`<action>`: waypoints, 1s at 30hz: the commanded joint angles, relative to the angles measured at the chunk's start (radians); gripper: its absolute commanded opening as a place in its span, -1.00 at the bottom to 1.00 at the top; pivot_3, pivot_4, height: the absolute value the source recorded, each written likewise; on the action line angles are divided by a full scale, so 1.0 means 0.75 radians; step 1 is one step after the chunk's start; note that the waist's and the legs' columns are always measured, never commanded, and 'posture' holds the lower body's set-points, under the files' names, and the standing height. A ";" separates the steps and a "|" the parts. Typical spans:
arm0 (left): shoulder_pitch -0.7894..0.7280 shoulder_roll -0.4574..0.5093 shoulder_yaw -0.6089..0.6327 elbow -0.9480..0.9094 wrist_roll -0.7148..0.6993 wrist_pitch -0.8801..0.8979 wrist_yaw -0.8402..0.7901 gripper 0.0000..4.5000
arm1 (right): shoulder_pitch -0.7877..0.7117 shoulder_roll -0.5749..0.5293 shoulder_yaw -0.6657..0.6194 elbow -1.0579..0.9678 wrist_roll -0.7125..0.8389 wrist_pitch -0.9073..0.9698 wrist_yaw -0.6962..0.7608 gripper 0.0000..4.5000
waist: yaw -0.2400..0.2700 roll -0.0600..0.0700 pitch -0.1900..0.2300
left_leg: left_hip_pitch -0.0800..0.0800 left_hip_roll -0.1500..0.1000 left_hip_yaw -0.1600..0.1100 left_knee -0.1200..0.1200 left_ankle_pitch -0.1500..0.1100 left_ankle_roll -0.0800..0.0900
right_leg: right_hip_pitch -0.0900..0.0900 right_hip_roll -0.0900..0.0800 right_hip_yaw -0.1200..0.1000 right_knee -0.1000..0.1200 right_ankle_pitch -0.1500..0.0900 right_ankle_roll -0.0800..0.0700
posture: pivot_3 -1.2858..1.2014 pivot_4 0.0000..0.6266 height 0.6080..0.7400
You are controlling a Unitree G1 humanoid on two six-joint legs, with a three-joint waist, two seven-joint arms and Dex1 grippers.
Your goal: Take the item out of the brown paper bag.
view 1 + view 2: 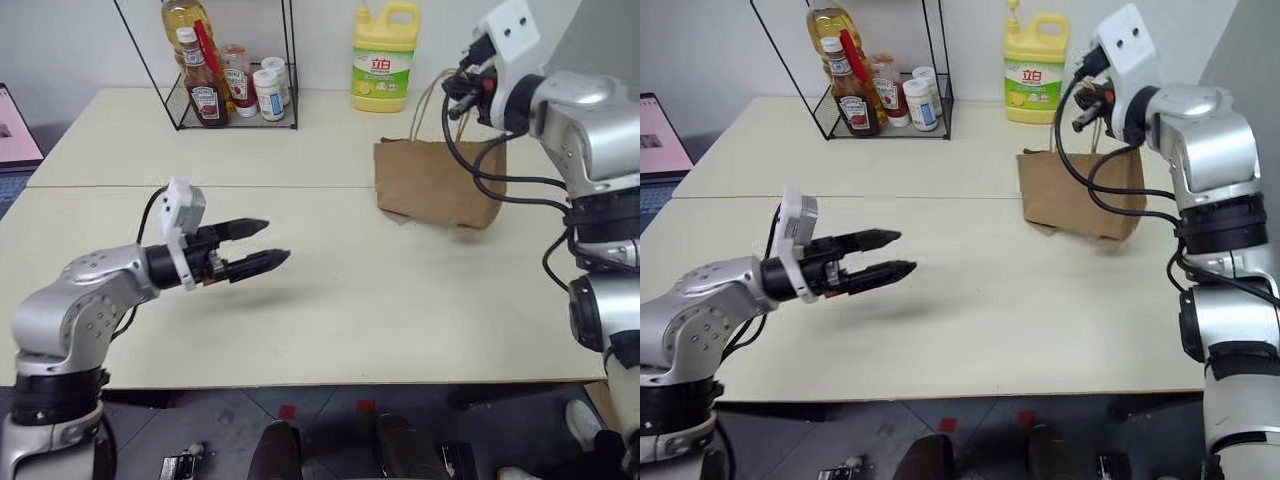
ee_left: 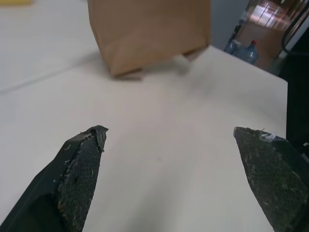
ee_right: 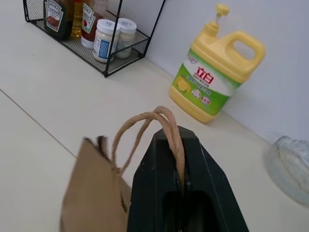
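head pair: high, forward-down over table [image 1: 330,300] | wrists: close, along fingers | shared: brown paper bag [image 1: 435,180]

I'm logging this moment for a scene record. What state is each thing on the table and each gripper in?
Paper bag: upright, lifted by its handles, tilted.
Bag handles: pinched in the right gripper.
Right gripper: shut on the handles.
Left gripper: open, empty, above the table.
Detergent jug: upright, capped.
Ketchup bottle: upright in the wire rack.

Bare tabletop [image 1: 330,300] between left gripper [image 1: 268,246] and brown paper bag [image 1: 435,182].
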 commanded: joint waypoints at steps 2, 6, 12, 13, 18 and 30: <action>0.061 0.026 0.050 -0.028 0.008 -0.039 0.016 1.00 | -0.133 0.075 -0.028 0.026 -0.027 -0.097 0.006 -0.99 | -0.003 0.000 0.000 | 0.000 0.000 0.000 0.000 0.000 0.000 | 0.000 0.000 0.000 0.000 0.000 0.000 | 0.03 -0.52 1.00; 0.082 -0.018 0.070 0.002 0.071 -0.124 0.112 1.00 | -0.177 0.169 -0.026 0.067 -0.046 -0.110 -0.004 -0.99 | -0.003 0.000 0.000 | 0.000 0.000 0.000 0.000 0.000 0.000 | 0.000 0.000 -0.001 0.001 0.000 0.000 | 0.03 -0.52 1.00; 0.144 -0.084 0.065 -0.064 0.120 -0.211 0.195 1.00 | -0.279 0.324 -0.041 0.179 -0.067 -0.146 -0.053 -0.99 | -0.013 0.001 0.000 | 0.000 0.000 0.001 0.000 0.001 -0.001 | -0.001 -0.001 -0.001 0.001 0.000 -0.001 | 0.03 -0.52 1.00; 0.154 -0.086 0.064 -0.072 0.122 -0.218 0.198 1.00 | -0.295 0.350 -0.042 0.199 -0.066 -0.156 -0.060 -0.99 | -0.013 0.001 0.000 | 0.000 0.000 0.000 -0.001 0.002 -0.003 | -0.001 -0.001 -0.001 0.001 0.000 -0.001 | 0.03 -0.52 1.00; 0.182 -0.098 0.076 -0.076 0.135 -0.254 0.235 1.00 | -0.356 0.480 -0.049 0.289 -0.055 -0.206 -0.080 -0.99 | -0.020 0.001 0.001 | 0.000 0.000 0.001 -0.001 0.002 -0.004 | -0.001 -0.002 -0.002 0.001 0.000 -0.001 | 0.03 -0.52 1.00; 0.229 -0.099 0.068 -0.104 0.146 -0.299 0.262 1.00 | -0.375 0.680 -0.063 0.421 -0.056 -0.279 -0.157 -0.99 | -0.026 0.001 0.001 | -0.001 0.000 0.000 -0.001 0.002 -0.004 | 0.000 -0.002 -0.003 0.002 0.000 -0.001 | 0.03 -0.52 1.00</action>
